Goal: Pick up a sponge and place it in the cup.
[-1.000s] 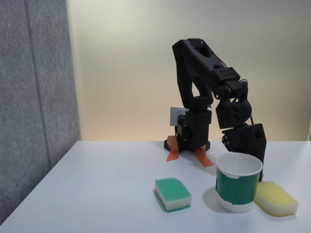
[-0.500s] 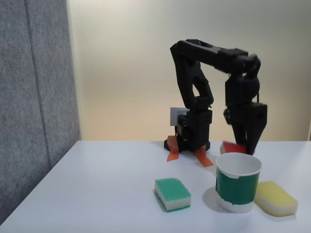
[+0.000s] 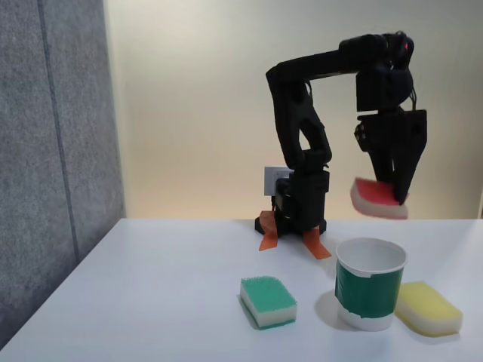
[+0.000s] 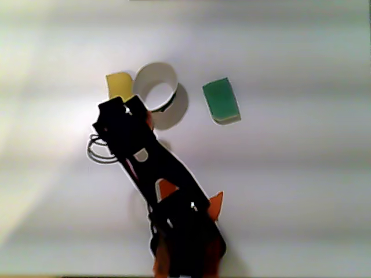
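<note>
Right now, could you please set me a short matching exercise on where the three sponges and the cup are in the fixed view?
Things:
1. red sponge
2. green sponge
3. yellow sponge
4. cup

Places:
A. on the table, right of the cup
B. upright on the table between two sponges
C. held in the air by the gripper, above the cup
D. on the table, left of the cup

Pairs: 1-C, 2-D, 3-A, 4-B

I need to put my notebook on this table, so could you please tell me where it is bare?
The white table is bare from its left edge to the green-topped sponge. Crowded on the right: green-banded white cup beside the yellow sponge, under the gripper.
</note>
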Motion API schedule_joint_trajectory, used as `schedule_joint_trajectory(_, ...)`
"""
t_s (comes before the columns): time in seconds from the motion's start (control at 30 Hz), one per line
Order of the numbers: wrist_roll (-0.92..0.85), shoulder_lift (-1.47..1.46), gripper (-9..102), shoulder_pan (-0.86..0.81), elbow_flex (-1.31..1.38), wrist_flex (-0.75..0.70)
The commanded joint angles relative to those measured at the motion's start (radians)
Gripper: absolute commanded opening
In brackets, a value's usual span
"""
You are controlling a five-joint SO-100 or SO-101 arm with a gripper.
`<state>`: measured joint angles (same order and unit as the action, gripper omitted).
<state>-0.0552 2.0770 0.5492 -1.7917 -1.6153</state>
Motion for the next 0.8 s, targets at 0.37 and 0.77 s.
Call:
schedule_joint_trajectory(0.37,-0.195,-0.212,0,-0.222,0.399,-0.006)
schedule_joint_trajectory(0.77,-0.272,-0.288,0,-0.304,0.486,0.025)
